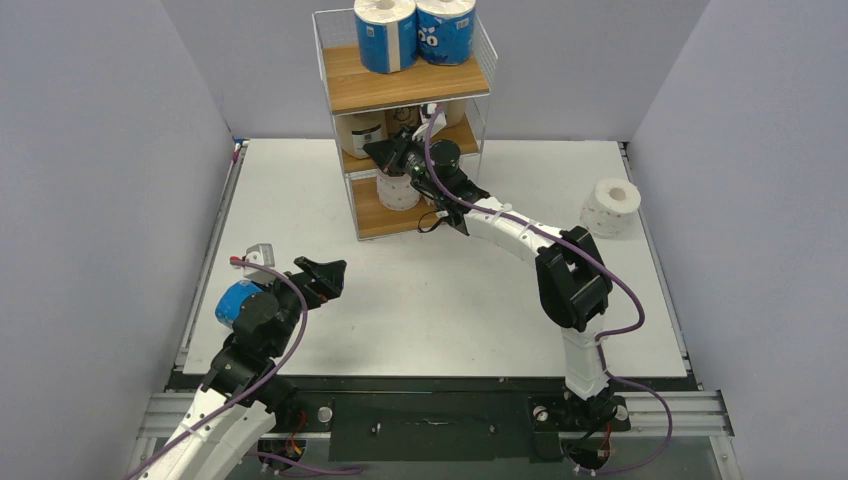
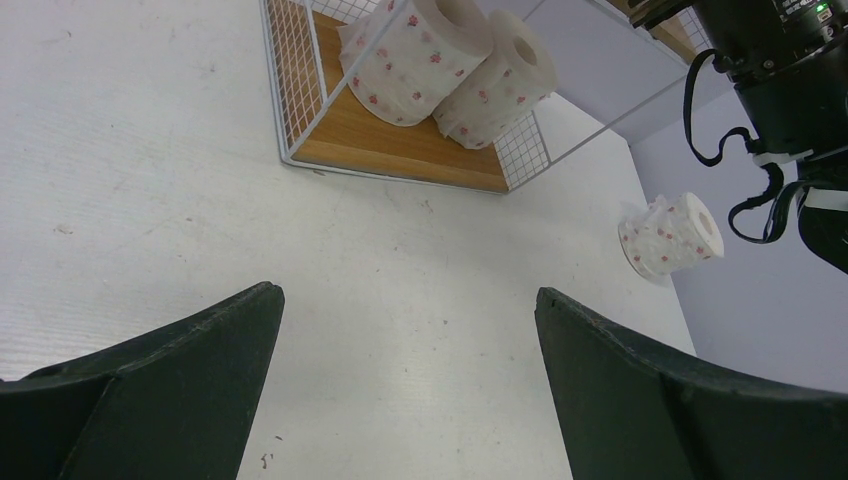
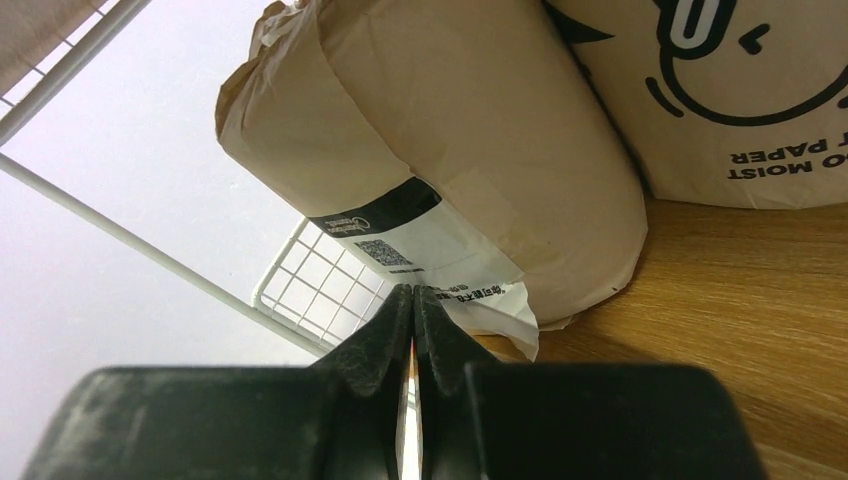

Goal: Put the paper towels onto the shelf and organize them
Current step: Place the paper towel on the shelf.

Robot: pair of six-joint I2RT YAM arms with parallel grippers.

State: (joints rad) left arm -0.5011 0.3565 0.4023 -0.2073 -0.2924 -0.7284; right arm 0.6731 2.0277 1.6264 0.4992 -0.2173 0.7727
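We start with the white table [image 1: 300,200]. At its far edge stands the shelf [image 1: 352,88], its three wooden boards set in white wire.

Two blue rolls [image 1: 385,35] stand side by side on the top board. Tan rolls [image 1: 362,132] sit on the middle board and white rolls [image 1: 398,190] on the bottom one. A loose white roll [image 1: 611,206] stands upright on the table, far right and well apart from the shelf.

The right pincer [image 1: 378,150] reaches into the middle tier, among the tan rolls. Its fingers are clenched together with nothing between them. The left pincer [image 1: 330,277] hangs over the near left of the table, released and spread wide. It is well apart from the shelf, but a blue roll is on the table right beside its wrist.

The right wrist view shows what the top view hides. The closed tips of the right pincer [image 3: 413,292] point at the lower edge of a tan roll [image 3: 450,150] with a black label band. We cannot tell whether they touch it. A second tan roll stands just beside, on the same board.

The left wrist view looks between the spread fingers [image 2: 180,380] of the left pincer. It shows two flower-printed white rolls [image 2: 415,55] standing touching on the bottom board. The loose white roll [image 2: 672,235] is off to their right on the bare table.
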